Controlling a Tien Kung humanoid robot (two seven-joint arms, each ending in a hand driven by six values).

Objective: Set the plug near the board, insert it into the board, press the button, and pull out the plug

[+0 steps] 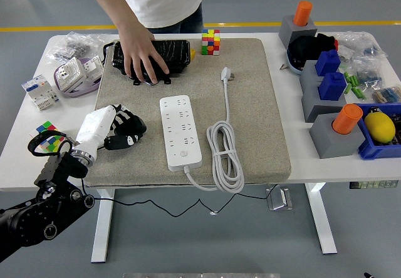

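The left hand (119, 128) lies on the beige mat (263, 121) just left of the white power strip (180, 131), fingers curled around a black adapter (130, 126). Right of the strip, the coiled white cable (223, 156) runs up to the plug (226, 74), with open mat around it. Beyond the strip, a person's hand (143, 59) presses a black case (168, 54).

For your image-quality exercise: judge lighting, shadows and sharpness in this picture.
Head view: even, soft lighting, no strong glare; faint shadows beside the power strip; mat and cable sharp; the person's hand on the black case shows little blur.
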